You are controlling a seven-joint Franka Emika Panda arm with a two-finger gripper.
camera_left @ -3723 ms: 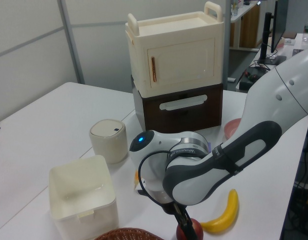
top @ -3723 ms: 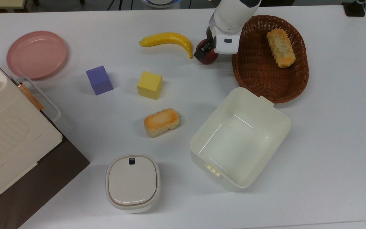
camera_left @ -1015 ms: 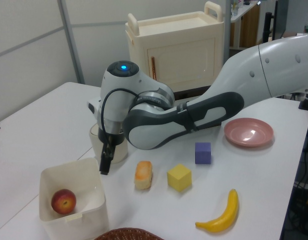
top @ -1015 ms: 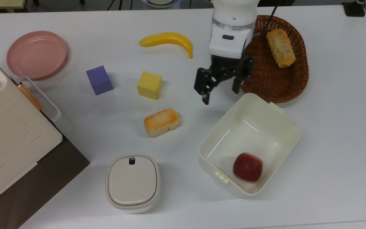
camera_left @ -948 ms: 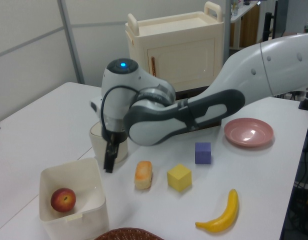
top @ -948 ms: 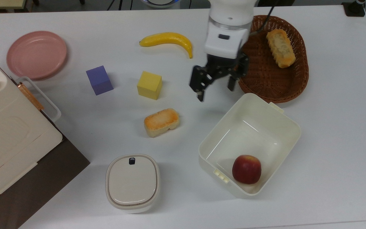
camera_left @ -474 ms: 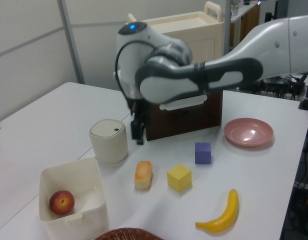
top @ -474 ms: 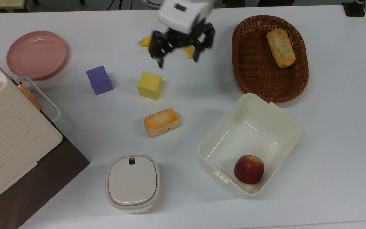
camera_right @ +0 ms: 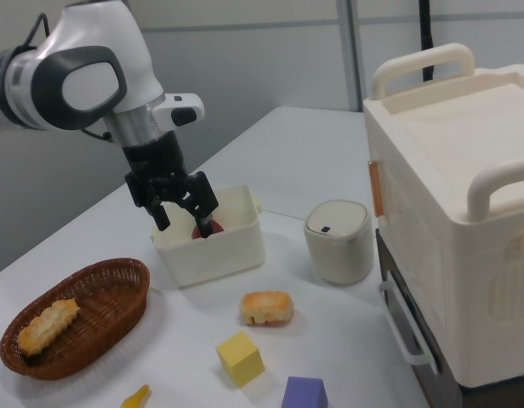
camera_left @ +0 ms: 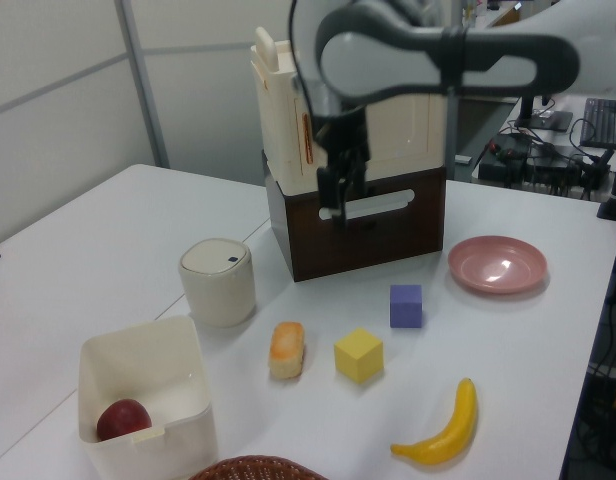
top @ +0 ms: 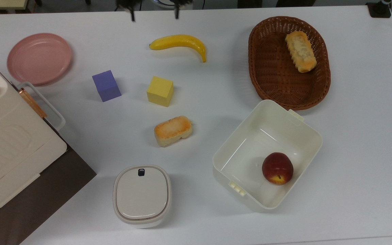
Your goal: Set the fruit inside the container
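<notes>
Fruit [top: 277, 168] lies inside the container [top: 305, 132], on the floor near the wall at the top view's right, stem end turned up; in the left view it sits low behind the container's front wall [camera_left: 148, 455]. By my reading the task is done: fruit in, nothing holding it, nothing left but for the arm to clear off. Gripper [camera_right: 183, 206] hangs empty, fingers spread apart, raised well above the table; in the left view it shows in front of the cream cabinet [camera_left: 388, 100], and in the top view just its fingertips poke in at the upper edge. Against the earlier frames: a few seconds back the gripper was down on the fruit beside the wicker basket [top: 274, 78] and the container was bare. A second ago the fruit was already inside, near the corner by the latch tabs; it has since rolled a little toward the wall by the basket and turned. Gripper has lifted and drawn back past the banana [top: 179, 42]. Container has shifted slightly from its first position. Yellow cube [top: 160, 91], purple cube [top: 106, 85], bread piece [top: 173, 130], lidded box [top: 142, 195] unmoved.
</notes>
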